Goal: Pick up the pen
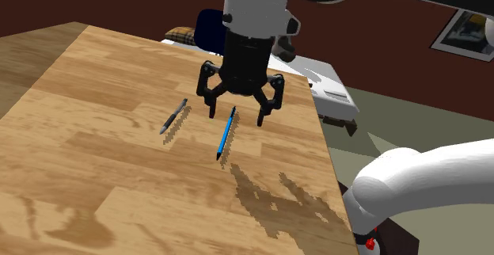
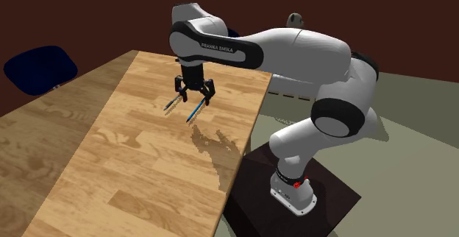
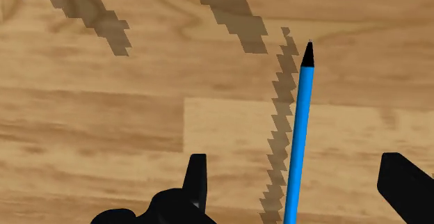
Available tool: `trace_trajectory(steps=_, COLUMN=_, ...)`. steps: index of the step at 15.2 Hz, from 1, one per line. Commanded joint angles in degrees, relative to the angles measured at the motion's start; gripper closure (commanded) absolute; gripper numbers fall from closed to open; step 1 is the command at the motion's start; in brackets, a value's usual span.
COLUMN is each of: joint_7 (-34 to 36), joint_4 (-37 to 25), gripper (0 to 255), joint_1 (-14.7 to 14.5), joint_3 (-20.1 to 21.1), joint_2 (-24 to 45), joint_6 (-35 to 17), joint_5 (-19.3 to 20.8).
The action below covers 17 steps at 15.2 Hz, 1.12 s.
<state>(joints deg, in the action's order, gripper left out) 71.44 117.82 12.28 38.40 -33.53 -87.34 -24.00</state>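
Note:
A blue pen [image 1: 226, 135] with a black tip lies on the wooden table [image 1: 95, 174], near the edge closest to the arm. My black gripper [image 1: 237, 117] hovers just above the pen's far end, fingers open and pointing down. In the wrist view the blue pen [image 3: 299, 132] runs between the two spread fingers [image 3: 198, 181] without touching either. A grey pen [image 1: 173, 116] lies apart, toward the shoulder view's left. From the second exterior view the gripper [image 2: 192, 96] stands over the blue pen [image 2: 195, 111], with the grey pen [image 2: 172, 103] beside it.
The table's edge [image 1: 328, 158] runs close by on the shoulder view's right. Beyond it stand a white piece of furniture [image 1: 328, 87] and a dark blue chair [image 1: 207, 28]. The arm's stand [image 2: 294, 191] sits on the floor beside the table.

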Motion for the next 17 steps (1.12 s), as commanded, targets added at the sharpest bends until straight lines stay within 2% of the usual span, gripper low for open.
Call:
trace_trajectory(steps=1, joint_7=4.9, joint_4=-2.6, gripper=0, joint_1=1.4, joint_3=2.4, joint_2=2.21, joint_6=-0.42, joint_5=-0.77)
trace_trajectory(steps=8, joint_7=3.82, joint_4=3.66, gripper=0, joint_1=0.82, joint_3=3.63, joint_2=1.19, joint_6=-5.76, joint_5=-1.99)
trace_trajectory(steps=10, joint_7=3.82, joint_4=3.66, gripper=0, joint_1=0.82, joint_3=3.63, joint_2=1.18, joint_6=-5.75, joint_5=-1.99)
trace_trajectory(steps=11, joint_7=3.84, joint_4=3.77, gripper=255, joint_1=0.77, joint_3=3.66, joint_2=1.12, joint_6=-5.81, joint_5=-2.05)
trace_trajectory(steps=17, joint_7=3.82, joint_4=3.81, gripper=255, joint_1=0.78, joint_3=3.65, joint_2=1.11, joint_6=-5.84, joint_5=-2.05)
